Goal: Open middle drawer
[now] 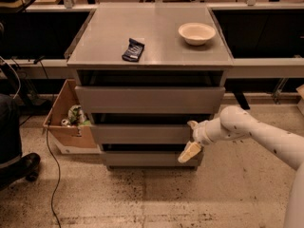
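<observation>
Where the middle drawer [142, 133] ends under the counter's [161, 32] front-right corner, my end effector [191, 138] sits open; three drawers, one bowl [196, 33].

Quick count: one grey cabinet [156, 37] with three drawers (top drawer [149, 99], middle drawer [142, 134], bottom drawer [142, 158]), one bowl [196, 33] and one dark packet [133, 50] on top of the cabinet, one cardboard box [64, 122] left of the cabinet, and one gripper [191, 138] at the cabinet's front right edge.
</observation>
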`<state>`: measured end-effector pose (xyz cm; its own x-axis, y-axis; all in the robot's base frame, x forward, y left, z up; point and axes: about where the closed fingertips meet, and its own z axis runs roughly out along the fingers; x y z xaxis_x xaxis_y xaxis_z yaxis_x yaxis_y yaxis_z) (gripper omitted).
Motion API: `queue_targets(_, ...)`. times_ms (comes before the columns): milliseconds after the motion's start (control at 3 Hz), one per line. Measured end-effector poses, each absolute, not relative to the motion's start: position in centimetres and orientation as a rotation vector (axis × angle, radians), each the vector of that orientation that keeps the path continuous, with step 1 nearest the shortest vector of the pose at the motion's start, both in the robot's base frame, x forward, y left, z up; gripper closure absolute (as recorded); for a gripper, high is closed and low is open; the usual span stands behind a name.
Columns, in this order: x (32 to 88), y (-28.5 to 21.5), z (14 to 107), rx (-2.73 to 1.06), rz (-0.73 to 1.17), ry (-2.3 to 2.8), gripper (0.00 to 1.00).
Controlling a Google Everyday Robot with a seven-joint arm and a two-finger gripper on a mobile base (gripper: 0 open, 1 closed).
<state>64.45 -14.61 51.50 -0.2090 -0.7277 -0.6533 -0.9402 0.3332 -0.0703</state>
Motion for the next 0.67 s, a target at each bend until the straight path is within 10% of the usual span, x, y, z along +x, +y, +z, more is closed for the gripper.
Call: queue_targets(667, 66.5, -13.2, 49.0, -1.325, 0.503, 1.975, 0.0)
